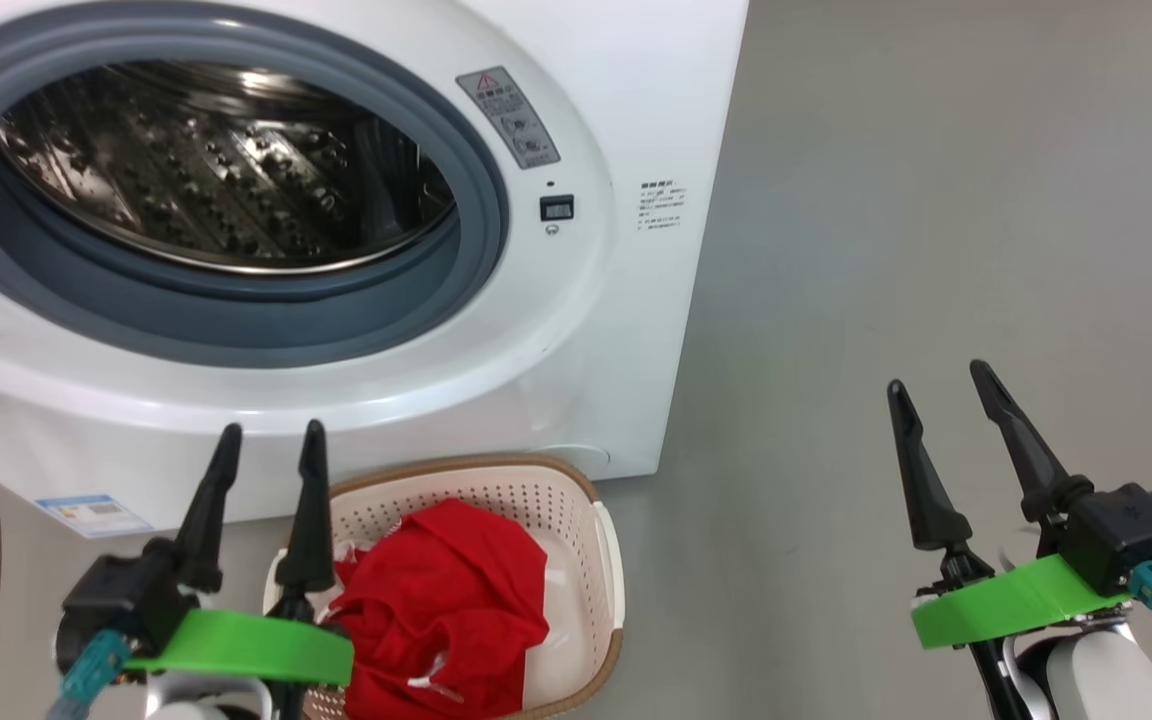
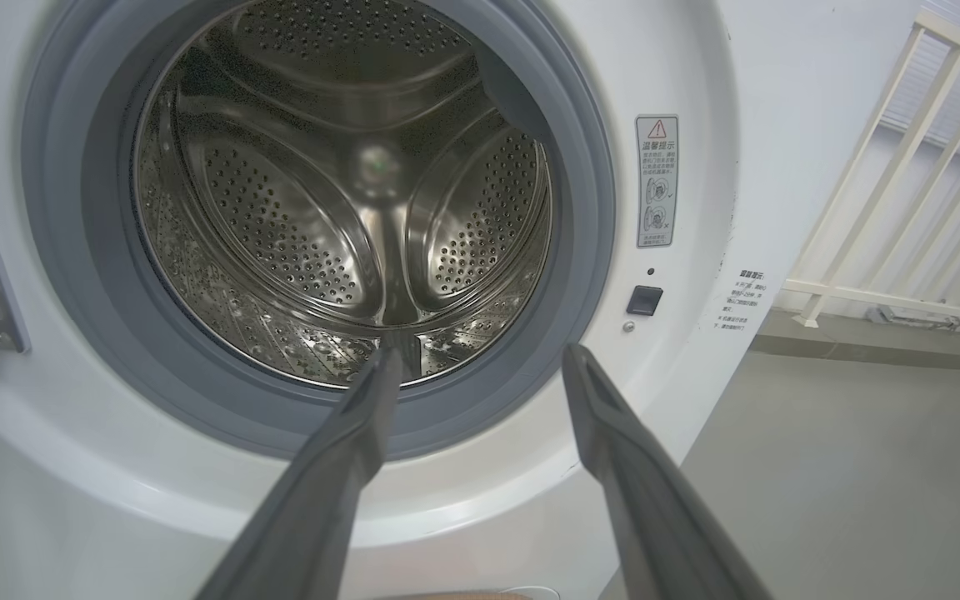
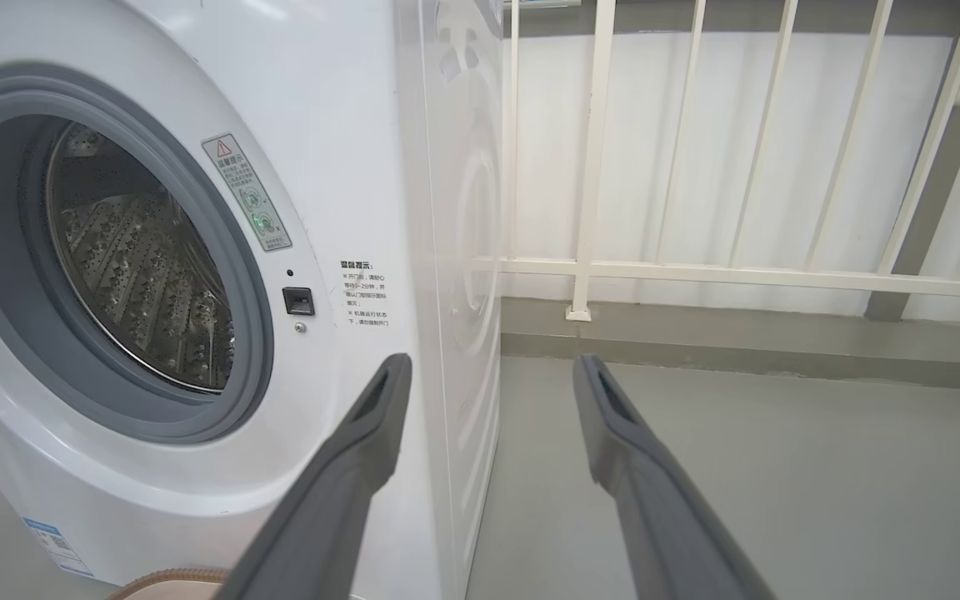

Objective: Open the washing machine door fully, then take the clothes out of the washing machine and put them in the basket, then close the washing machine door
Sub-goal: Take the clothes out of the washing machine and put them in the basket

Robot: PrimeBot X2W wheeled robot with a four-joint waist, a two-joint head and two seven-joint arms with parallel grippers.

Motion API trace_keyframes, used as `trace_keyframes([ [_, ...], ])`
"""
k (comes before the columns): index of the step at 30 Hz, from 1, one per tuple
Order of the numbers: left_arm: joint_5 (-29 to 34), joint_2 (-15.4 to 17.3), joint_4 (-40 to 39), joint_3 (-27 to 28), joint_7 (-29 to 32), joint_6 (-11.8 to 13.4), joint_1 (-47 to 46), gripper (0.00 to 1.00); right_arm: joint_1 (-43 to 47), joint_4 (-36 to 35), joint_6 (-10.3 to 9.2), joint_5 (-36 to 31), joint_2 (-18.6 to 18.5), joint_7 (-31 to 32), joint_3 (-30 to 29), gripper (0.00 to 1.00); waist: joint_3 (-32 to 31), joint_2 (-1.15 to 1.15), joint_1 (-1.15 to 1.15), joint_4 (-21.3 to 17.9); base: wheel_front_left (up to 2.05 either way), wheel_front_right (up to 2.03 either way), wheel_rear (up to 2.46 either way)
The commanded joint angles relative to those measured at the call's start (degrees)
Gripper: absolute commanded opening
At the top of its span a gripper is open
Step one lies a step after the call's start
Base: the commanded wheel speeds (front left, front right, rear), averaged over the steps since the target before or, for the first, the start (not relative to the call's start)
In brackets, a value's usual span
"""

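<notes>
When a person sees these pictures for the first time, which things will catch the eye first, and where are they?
The bright red clothes stand out most, heaped in the cream basket on the floor before the washing machine. Next comes the shiny steel drum, wide open, no clothes visible inside. Low in the head view, the left gripper and right gripper point upward, both open and empty.

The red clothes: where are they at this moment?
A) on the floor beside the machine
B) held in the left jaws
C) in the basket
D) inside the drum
C: the red clothes lie heaped in the basket, which stands on the floor in front of the washing machine.
</notes>
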Motion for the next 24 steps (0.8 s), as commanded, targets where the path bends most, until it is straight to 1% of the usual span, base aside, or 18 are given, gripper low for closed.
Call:
trace_keyframes([
  [1, 0.7, 0.8, -2.2, 2.2, -0.5, 0.6, 0.5, 1.00, 0.1, -1.4, 0.26, 0.0, -0.2, -0.4, 0.9, 1.00, -0.6, 0.00, 0.00, -0.1, 0.00, 0.00, 0.00],
  [3, 1.2, 0.7, -3.6, 2.5, -0.5, 1.6, 1.8, 1.00, 0.7, -1.3, 0.26, 0.1, -0.2, -0.4, 0.6, 1.00, -1.3, 0.00, 0.00, -0.2, 0.00, 0.00, 0.00],
  [16, 1.4, 0.8, -9.1, 3.8, 0.4, 4.7, 10.1, 1.00, 4.6, -2.2, 0.26, 0.4, -0.2, -0.4, -0.4, 1.00, -5.7, 0.00, 0.00, -0.3, 0.00, 0.00, 0.00],
  [24, 1.5, 0.9, -11.1, 3.8, 1.4, 6.1, 12.4, 1.00, 6.0, -2.6, 0.26, 0.1, -0.2, -0.4, -0.9, 1.00, -7.1, 0.00, 0.00, 0.3, 0.00, 0.00, 0.00],
])
